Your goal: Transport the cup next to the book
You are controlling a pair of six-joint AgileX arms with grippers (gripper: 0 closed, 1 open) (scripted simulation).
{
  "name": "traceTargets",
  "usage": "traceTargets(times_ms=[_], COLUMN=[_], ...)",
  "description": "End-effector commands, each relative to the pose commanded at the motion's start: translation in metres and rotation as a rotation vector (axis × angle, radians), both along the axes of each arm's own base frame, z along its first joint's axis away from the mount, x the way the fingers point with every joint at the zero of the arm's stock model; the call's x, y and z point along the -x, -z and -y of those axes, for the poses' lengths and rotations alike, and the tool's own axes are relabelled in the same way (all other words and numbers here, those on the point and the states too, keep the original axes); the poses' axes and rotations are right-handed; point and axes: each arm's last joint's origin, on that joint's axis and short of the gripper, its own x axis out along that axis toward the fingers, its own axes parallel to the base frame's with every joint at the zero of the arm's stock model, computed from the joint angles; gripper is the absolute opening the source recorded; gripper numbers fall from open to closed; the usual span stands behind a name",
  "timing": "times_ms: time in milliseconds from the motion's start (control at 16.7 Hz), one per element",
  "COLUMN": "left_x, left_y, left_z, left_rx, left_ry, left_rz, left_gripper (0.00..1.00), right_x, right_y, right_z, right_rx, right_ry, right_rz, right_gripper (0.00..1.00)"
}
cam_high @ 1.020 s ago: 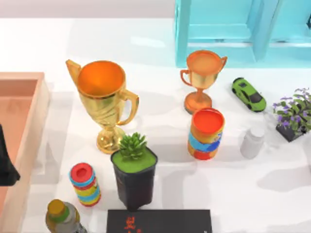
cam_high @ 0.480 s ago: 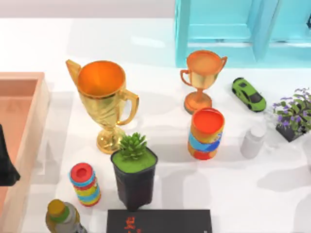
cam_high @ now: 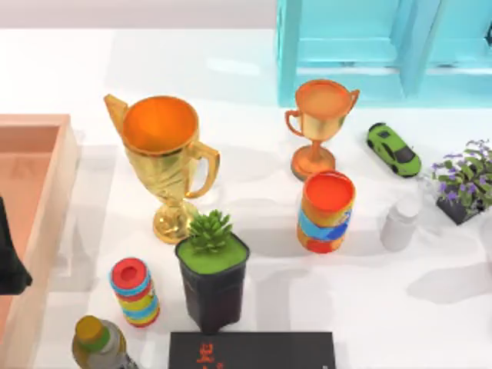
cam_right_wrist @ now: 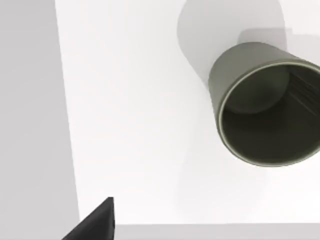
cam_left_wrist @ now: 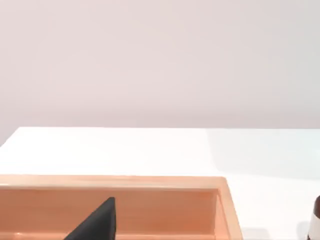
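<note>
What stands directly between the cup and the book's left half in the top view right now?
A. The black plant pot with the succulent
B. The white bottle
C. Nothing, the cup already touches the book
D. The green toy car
A: the black plant pot stands just above the book at its left half, while the cup stands apart, up and to the right, beside the bronze trophy.

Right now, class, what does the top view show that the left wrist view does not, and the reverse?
Top view's own: the cup standing close to the bronze trophy, well apart from the book at the bottom edge, with the plant pot beside the book. Left wrist view's own: the plain wall beyond the table's far edge. Shared: the wooden tray at the table's left, and the white table itself.
</note>
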Motion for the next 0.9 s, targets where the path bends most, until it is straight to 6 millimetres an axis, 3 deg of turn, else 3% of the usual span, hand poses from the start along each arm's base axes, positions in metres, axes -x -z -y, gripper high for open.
traceTargets(times_ms=[480, 660, 900], left_x=[0.0, 0.0, 0.0], left_y=[0.0, 0.0, 0.0], left_z=[0.0, 0.0, 0.0], left_rx=[0.0, 0.0, 0.0], left_ry=[0.0, 0.0, 0.0], left_rz=[0.0, 0.0, 0.0], left_gripper=[1.0, 1.0, 1.0], right_x=[-0.001, -0.003, -0.003], right_y=[0.006, 0.03, 0.077], right_z=[0.0, 0.003, 0.004], right_rx=[-0.009, -0.01, -0.001], right_ry=[-0.008, -0.005, -0.005], right_rz=[-0.009, -0.01, -0.002], right_gripper=[1.0, 1.0, 1.0])
